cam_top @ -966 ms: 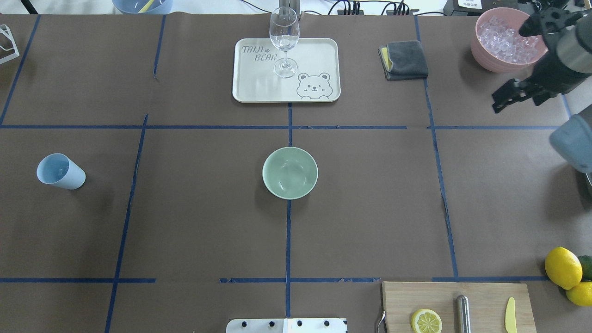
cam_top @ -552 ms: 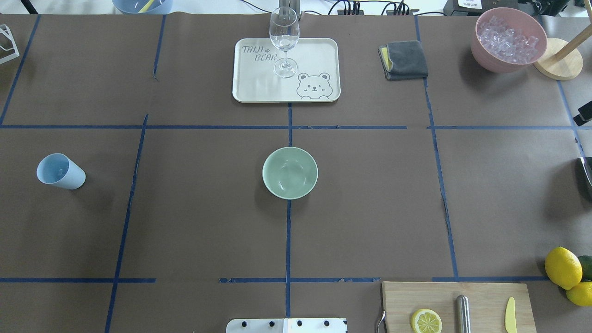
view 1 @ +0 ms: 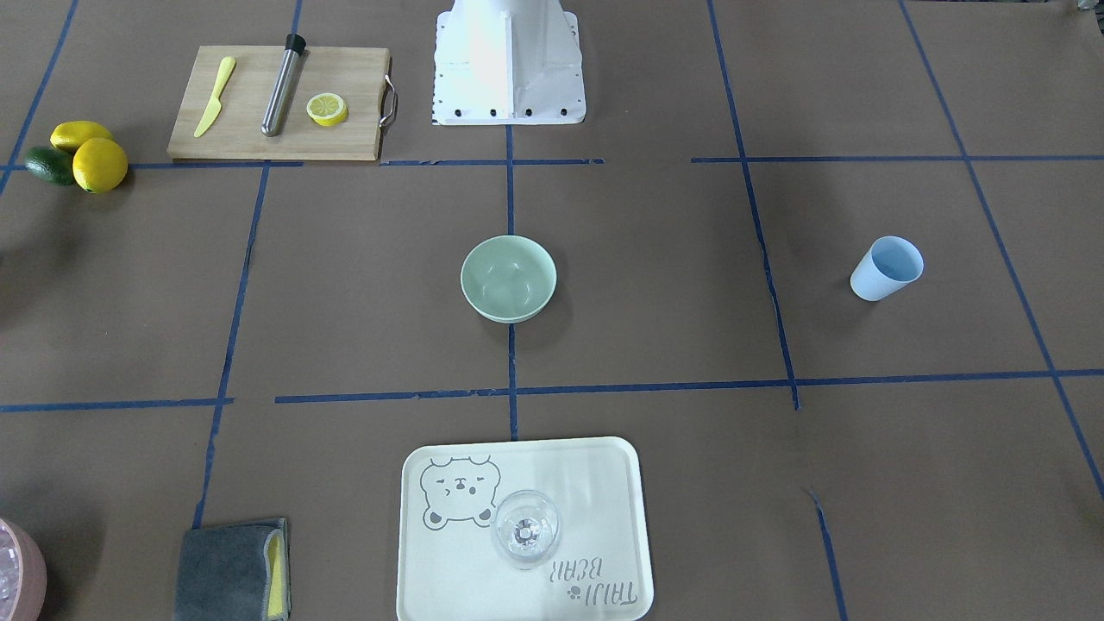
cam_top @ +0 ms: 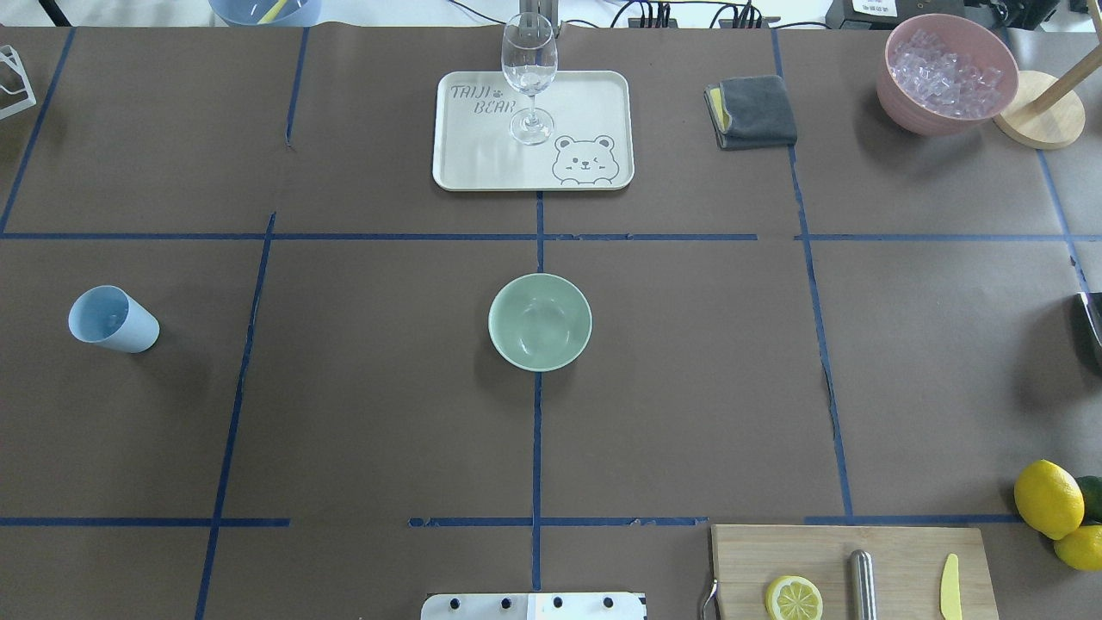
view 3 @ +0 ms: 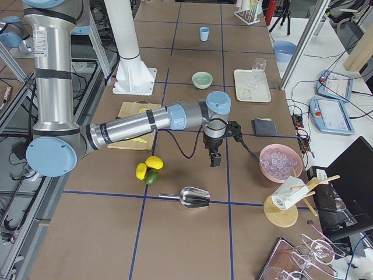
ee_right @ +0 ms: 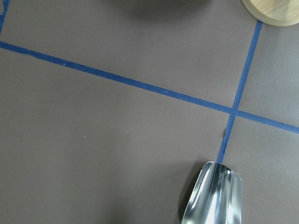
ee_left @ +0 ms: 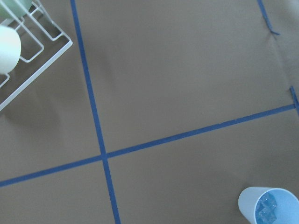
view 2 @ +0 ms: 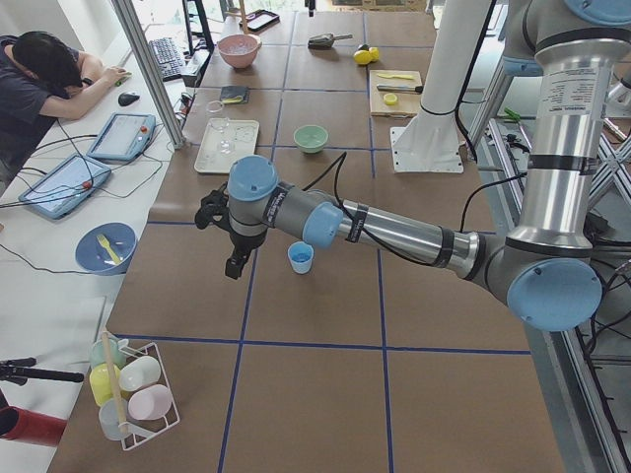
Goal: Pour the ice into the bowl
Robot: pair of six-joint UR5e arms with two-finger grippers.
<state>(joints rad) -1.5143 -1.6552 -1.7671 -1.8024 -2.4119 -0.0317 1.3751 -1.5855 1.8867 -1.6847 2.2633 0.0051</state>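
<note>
The pale mint-green bowl (cam_top: 540, 321) stands empty at the table's middle, also in the front view (view 1: 509, 278). The ice (cam_top: 945, 71) is heaped in a pink container (cam_top: 895, 86) at the far right. A few small cubes (ee_left: 266, 208) also lie in the light blue cup (ee_left: 268, 205). My left gripper (view 2: 236, 266) hangs beside that cup (view 2: 301, 256), apart from it. My right gripper (view 3: 215, 158) hangs between the pink container (view 3: 281, 162) and a metal scoop (view 3: 193, 197). Both grippers show only in the side views, so I cannot tell whether they are open or shut.
A tray (cam_top: 603, 103) with a wine glass (cam_top: 529, 73) sits behind the bowl, a folded grey cloth (cam_top: 754, 110) to its right. A cutting board (cam_top: 904, 551) with lemon half and knife, and whole lemons (cam_top: 1048, 498), sit near right. The scoop (ee_right: 215, 193) lies on the table.
My right arm, which hung over the pink container's near side, has swung out of the overhead view to the right. The bowl, cup and ice have not moved.
</note>
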